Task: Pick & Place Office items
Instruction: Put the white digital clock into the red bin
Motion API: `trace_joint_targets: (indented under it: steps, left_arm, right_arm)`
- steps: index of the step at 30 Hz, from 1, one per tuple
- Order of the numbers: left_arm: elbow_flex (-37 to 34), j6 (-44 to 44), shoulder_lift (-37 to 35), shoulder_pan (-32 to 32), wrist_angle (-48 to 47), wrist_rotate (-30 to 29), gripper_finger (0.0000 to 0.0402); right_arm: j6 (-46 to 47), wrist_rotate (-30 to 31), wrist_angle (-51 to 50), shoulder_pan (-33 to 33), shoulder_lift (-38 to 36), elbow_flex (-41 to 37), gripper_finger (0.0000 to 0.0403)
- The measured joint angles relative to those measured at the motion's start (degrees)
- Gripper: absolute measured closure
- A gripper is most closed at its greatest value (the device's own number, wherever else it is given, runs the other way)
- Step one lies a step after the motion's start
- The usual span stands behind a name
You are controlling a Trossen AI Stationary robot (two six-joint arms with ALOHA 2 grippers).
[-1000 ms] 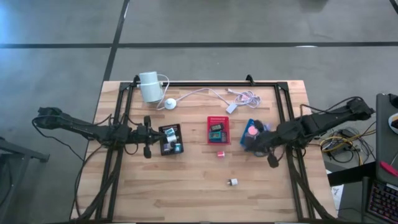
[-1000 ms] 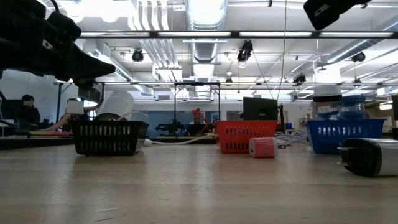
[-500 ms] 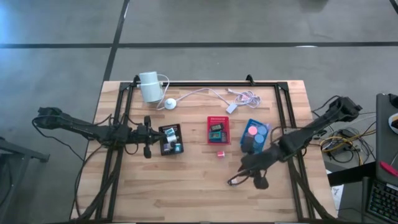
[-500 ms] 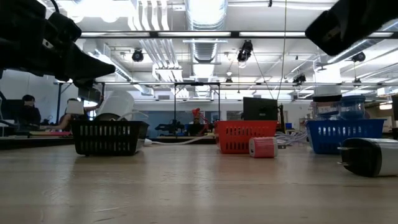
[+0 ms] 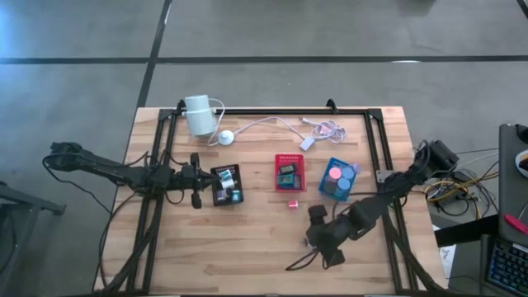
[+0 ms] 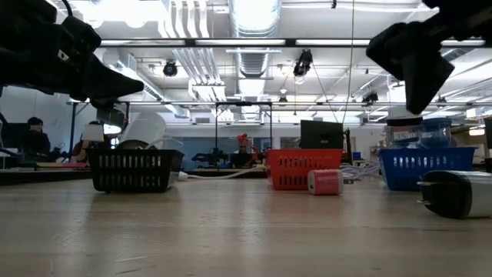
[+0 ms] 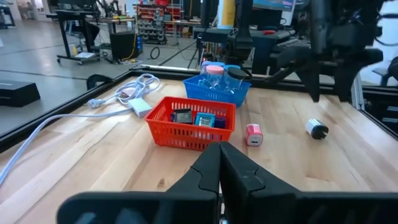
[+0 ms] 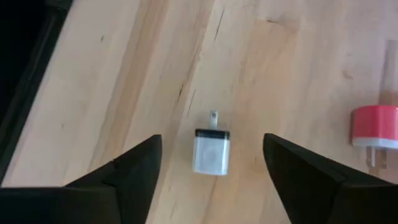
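A white block with metal prongs (image 8: 211, 150) lies on its side on the bare wood toward the near right; it also shows in the low view (image 6: 457, 193) and the left wrist view (image 7: 316, 129). My right gripper (image 8: 212, 163) hangs above it, open, with a finger on either side and touching nothing; in the high view the gripper (image 5: 312, 241) covers the block. A pink block (image 5: 292, 203) lies in front of the red tray (image 5: 289, 172). My left gripper (image 7: 219, 163) is shut and empty, held over the table beside the black tray (image 5: 225, 185).
A blue tray (image 5: 338, 179) holding clear jars with lids stands right of the red tray. The black and red trays hold small items. A white cylinder (image 5: 198, 114) and its white cable (image 5: 280, 125) lie along the far edge. Bare wood stretches along the near edge.
My right gripper has swung from above the blue tray toward the table's near edge and leftward, and has come down over the white block. The left arm and all items have kept still.
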Motion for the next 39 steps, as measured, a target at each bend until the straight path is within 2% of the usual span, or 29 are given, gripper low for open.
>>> trace_joint_targets:
  steps: [5, 11, 23, 27, 33, 39]
  left_arm:
    - [0.00, 0.00, 0.00, 0.00, -0.01, 0.00, 0.0392]
    - [0.00, 0.00, 0.00, 0.00, -0.03, 0.00, 0.0392]
    - [0.00, -0.02, 0.00, 0.01, -0.02, 0.00, 0.0392]
    - [0.00, -0.02, 0.02, -0.01, -0.03, 0.02, 0.0392]
    - [0.00, -0.02, 0.21, 0.01, -0.08, 0.00, 0.0392]
    - [0.00, 0.06, 0.20, -0.01, -0.02, -0.04, 0.0392]
  right_arm:
    - [0.54, 0.17, 0.11, 0.12, 4.70, 1.76, 0.0109]
    - [2.60, 0.15, -0.04, 0.42, 8.41, 2.81, 0.0101]
    - [2.49, 0.15, -0.72, 0.37, 6.25, 1.83, 0.0112]
    - [1.70, 2.14, -2.20, 0.26, 3.82, 1.30, 0.0114]
    - [-5.34, 15.61, -5.27, -1.14, -4.85, 1.19, 0.0126]
    - [-11.35, 15.92, -12.17, -13.59, -16.31, 1.62, 0.0131]
